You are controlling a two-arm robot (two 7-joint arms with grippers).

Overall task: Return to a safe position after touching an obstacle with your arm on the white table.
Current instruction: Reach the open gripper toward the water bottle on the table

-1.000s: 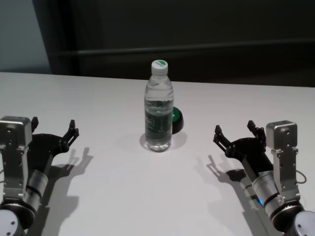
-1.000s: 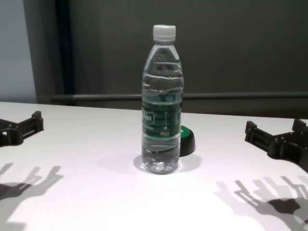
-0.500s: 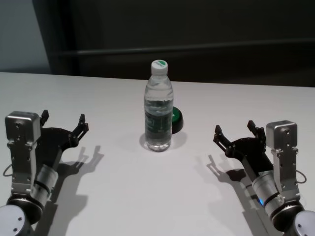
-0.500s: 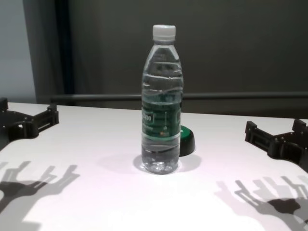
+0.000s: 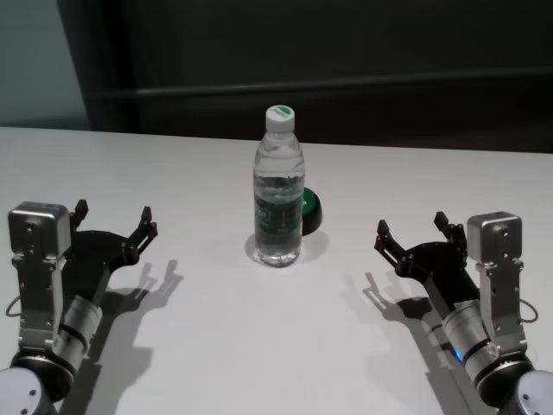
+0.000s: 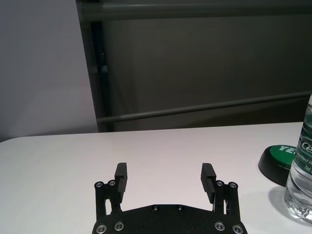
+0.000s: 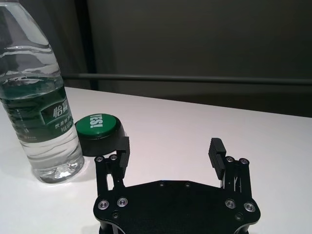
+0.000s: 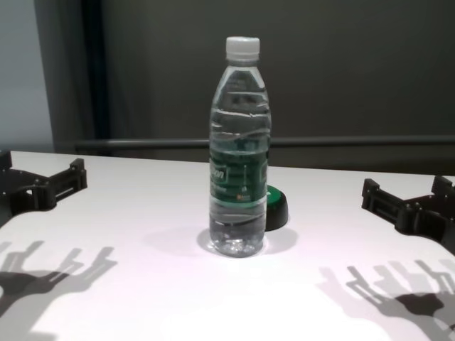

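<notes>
The obstacle, a tall clear water bottle (image 5: 278,199) with a white cap and a dark green label, stands upright mid-table on the white table (image 5: 216,346). It also shows in the chest view (image 8: 239,156), the left wrist view (image 6: 301,175) and the right wrist view (image 7: 39,107). My left gripper (image 5: 114,218) hovers low over the table, left of the bottle and well apart from it, open and empty (image 6: 165,173). My right gripper (image 5: 411,226) hovers on the right, also apart from the bottle, open and empty (image 7: 170,148).
A low round black puck with a green top (image 5: 309,210) sits just behind and to the right of the bottle, close against it. A dark wall with a horizontal rail (image 8: 355,141) runs behind the table's far edge.
My left gripper has moved inward toward the bottle and a little forward, then nearly stopped. The right arm, the bottle and the puck have not moved.
</notes>
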